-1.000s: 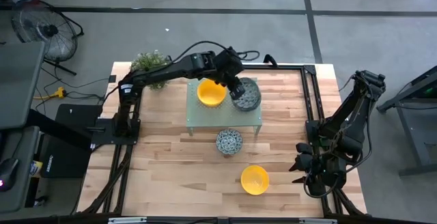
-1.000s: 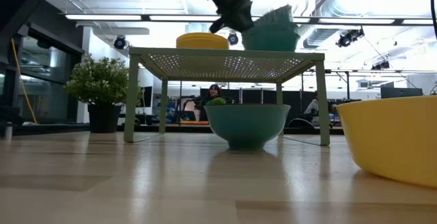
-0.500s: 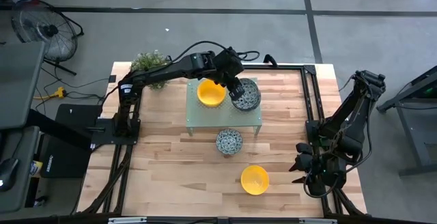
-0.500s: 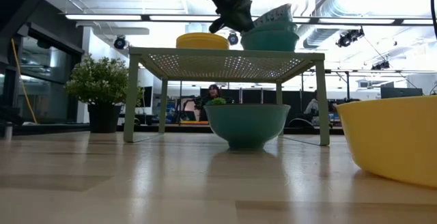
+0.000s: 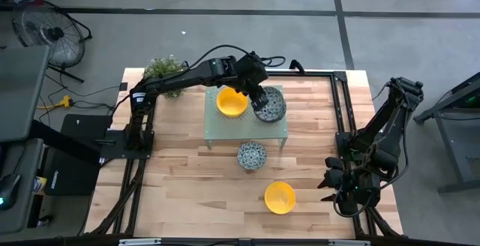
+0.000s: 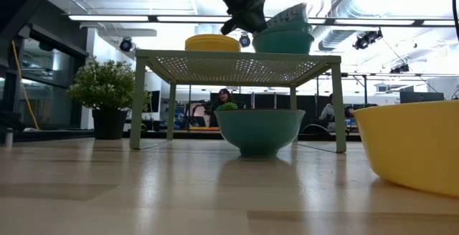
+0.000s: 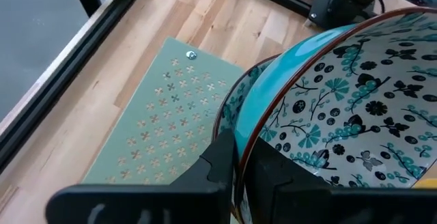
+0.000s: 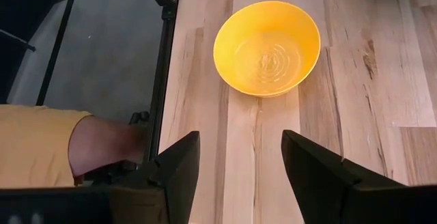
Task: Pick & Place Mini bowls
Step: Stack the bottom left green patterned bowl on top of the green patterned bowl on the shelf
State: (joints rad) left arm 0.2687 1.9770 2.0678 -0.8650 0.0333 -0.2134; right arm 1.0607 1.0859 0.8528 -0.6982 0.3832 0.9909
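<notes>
My left gripper (image 5: 259,96) is up on the pale green perforated stand (image 5: 221,126), clamped on the rim of a patterned bowl (image 7: 341,108); the wrist view shows one finger inside the rim and one outside. That bowl sits tilted in another patterned bowl (image 6: 283,41) beneath it, at the stand's right end, close to the right edge. I cannot count how deep this stack goes.

Left of it on the stand is the yellow stack (image 5: 232,101), just beside my gripper, with little room between them. The stand's near-left part is bare.

On the table I count one patterned bowl (image 5: 252,155) just in front of the stand's near edge, and one yellow bowl (image 5: 280,197) nearer and to the right, well apart from it. Open wood lies all around both.

My right gripper (image 8: 239,159) waits at the table's near-right edge by the frame rail, fingers spread and holding nothing, the yellow bowl ahead of it. The plant (image 5: 163,69) stands at the far-left corner.
</notes>
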